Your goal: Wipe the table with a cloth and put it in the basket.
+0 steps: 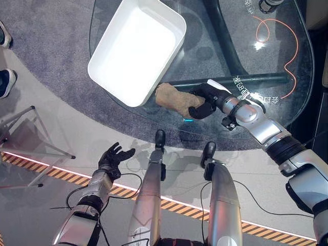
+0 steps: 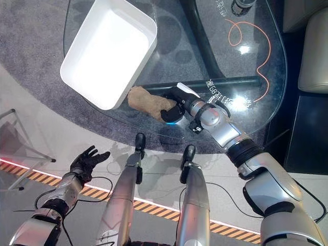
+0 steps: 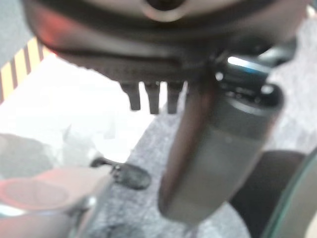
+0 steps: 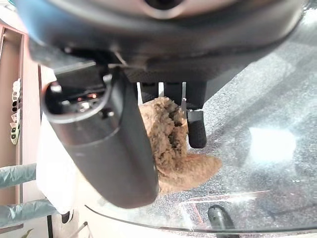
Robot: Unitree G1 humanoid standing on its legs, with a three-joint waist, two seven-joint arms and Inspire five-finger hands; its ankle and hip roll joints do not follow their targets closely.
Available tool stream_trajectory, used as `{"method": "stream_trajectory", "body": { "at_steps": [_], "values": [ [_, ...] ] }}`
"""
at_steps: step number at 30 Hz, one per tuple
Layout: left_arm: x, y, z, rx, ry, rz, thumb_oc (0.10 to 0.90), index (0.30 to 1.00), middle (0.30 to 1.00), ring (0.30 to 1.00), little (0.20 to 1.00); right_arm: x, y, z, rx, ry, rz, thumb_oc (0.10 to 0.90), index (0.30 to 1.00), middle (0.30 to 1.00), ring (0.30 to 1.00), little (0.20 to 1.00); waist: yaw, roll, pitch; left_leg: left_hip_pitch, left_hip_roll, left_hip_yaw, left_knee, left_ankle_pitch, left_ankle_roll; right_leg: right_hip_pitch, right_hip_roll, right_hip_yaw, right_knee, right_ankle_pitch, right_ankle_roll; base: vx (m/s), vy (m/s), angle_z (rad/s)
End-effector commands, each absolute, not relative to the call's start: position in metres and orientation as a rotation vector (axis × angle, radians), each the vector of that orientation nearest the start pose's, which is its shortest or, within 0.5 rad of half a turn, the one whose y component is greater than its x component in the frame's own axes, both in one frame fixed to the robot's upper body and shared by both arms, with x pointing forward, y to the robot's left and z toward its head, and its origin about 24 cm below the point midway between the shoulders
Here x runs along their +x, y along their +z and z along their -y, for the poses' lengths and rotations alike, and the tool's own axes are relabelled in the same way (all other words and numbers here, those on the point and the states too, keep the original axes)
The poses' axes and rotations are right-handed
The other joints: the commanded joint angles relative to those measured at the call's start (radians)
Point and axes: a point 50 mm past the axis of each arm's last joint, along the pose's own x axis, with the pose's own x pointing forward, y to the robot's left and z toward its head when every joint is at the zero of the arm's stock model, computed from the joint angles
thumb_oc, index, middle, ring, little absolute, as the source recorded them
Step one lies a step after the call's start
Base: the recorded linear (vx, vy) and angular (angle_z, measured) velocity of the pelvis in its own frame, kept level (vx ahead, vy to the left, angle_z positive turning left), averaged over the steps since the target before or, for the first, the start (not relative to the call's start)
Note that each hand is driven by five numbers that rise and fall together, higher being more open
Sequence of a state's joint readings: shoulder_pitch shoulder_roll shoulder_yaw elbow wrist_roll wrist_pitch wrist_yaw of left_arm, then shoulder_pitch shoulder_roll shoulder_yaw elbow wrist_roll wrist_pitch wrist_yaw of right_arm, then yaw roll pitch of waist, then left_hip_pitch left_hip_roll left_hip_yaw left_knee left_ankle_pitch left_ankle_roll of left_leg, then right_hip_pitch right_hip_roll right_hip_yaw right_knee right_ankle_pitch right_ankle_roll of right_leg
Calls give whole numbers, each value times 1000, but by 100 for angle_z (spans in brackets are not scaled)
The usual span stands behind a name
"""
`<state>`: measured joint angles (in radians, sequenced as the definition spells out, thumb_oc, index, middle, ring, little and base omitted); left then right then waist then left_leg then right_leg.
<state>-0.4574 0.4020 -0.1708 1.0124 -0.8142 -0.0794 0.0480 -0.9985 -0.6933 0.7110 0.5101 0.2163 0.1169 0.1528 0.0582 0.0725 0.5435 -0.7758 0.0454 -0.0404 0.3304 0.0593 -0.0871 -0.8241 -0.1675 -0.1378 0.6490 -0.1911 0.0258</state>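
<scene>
A brown fuzzy cloth lies on the glass table near its front edge, just beside the white basket. My right hand is shut on the cloth's right end, with thumb and fingers curled round it; the cloth bunches between them in the right wrist view. The cloth touches the table and its left end reaches the basket's near corner. My left hand hangs low at the left, off the table, with its fingers spread and nothing in it.
An orange cable loops on the table at the far right. A dark bar shows under the glass behind my right hand. A person's shoes stand at the far left, by a metal stand.
</scene>
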Motion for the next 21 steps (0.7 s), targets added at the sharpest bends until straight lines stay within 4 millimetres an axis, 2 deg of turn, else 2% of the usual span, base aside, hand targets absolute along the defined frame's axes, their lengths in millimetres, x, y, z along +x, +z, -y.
{"method": "stream_trajectory", "body": {
  "at_steps": [1, 2, 3, 5, 6, 7, 11, 13, 14, 18, 20, 21],
  "values": [
    [289, -21, -284, -286, 451, -361, 800, 900, 900, 900, 900, 376, 227, 126, -809, 470, 315, 100, 300, 300, 300, 200, 13, -21, -23, 37, -51, 69, 128, -114, 53, 48, 46, -50, -97, 67, 9, 0, 0, 0],
    [293, -14, -287, -303, 484, -321, 800, 900, 900, 900, 900, 376, 228, 128, -805, 450, 323, 100, 300, 300, 300, 200, 12, -21, -23, 38, -50, 68, 127, -114, 52, 48, 46, -49, -97, 67, 9, 0, 0, 0],
    [299, 2, -295, -355, 563, -226, 800, 900, 900, 900, 900, 378, 232, 136, -771, 345, 357, 100, 300, 300, 300, 200, 11, -22, -23, 36, -49, 65, 133, -116, 51, 46, 46, -46, -88, 64, 10, 31, 8, 0],
    [302, 11, -299, -386, 613, -159, 800, 900, 900, 900, 900, 379, 234, 141, -738, 263, 382, 100, 300, 300, 300, 200, 11, -22, -23, 32, -48, 62, 138, -118, 51, 41, 46, -43, -80, 62, 10, -28, -2, 1],
    [308, 27, -304, -408, 654, -86, 800, 900, 900, 900, 900, 380, 241, 149, -704, 184, 413, 100, 300, 300, 300, 200, 10, -26, -23, 8, -47, 63, 130, -88, 57, 22, 44, -52, -93, 92, 2, -61, -14, 1],
    [310, 34, -307, -419, 677, -49, 800, 900, 900, 900, 900, 380, 243, 152, -680, 152, 432, 100, 300, 300, 300, 200, 9, -27, -23, 6, -46, 62, 130, -88, 57, 21, 45, -53, -92, 93, 2, -64, -13, 2],
    [314, 50, -311, -434, 722, 29, 800, 900, 900, 900, 900, 378, 246, 155, -626, 96, 457, 100, 300, 300, 300, 200, 7, -31, -23, 2, -46, 59, 133, -90, 56, 17, 46, -52, -88, 92, 3, 0, 0, 0],
    [320, 82, -318, -421, 785, 174, 800, 900, 900, 900, 900, 373, 249, 158, -532, 6, 507, 100, 300, 300, 300, 200, 2, -38, -23, -5, -45, 56, 135, -92, 56, 11, 50, -50, -85, 91, 4, 0, 0, 0],
    [320, 91, -319, -423, 799, 217, 800, 900, 900, 900, 900, 371, 250, 159, -509, -14, 520, 100, 300, 300, 300, 200, -1, -40, -23, -6, -45, 55, 135, -93, 56, 9, 52, -50, -85, 90, 4, 0, 0, 0],
    [318, 113, -324, -444, 845, 356, 800, 900, 900, 900, 900, 361, 253, 162, -417, -99, 594, 100, 300, 300, 300, 200, -8, -44, -23, -12, -45, 53, 138, -99, 57, 5, 56, -44, -86, 87, 5, 0, 0, 0],
    [317, 116, -324, -449, 849, 378, 800, 900, 900, 900, 900, 359, 253, 162, -403, -111, 606, 100, 300, 300, 300, 200, -10, -45, -23, -12, -45, 53, 138, -100, 57, 5, 57, -43, -86, 87, 5, 0, 0, 0],
    [316, 126, -322, -456, 856, 446, 800, 900, 900, 900, 900, 353, 256, 163, -367, -149, 651, 100, 300, 300, 300, 200, -13, -46, -23, -12, -45, 54, 136, -101, 57, 6, 59, -41, -89, 85, 5, 0, 0, 0]
  ]
}}
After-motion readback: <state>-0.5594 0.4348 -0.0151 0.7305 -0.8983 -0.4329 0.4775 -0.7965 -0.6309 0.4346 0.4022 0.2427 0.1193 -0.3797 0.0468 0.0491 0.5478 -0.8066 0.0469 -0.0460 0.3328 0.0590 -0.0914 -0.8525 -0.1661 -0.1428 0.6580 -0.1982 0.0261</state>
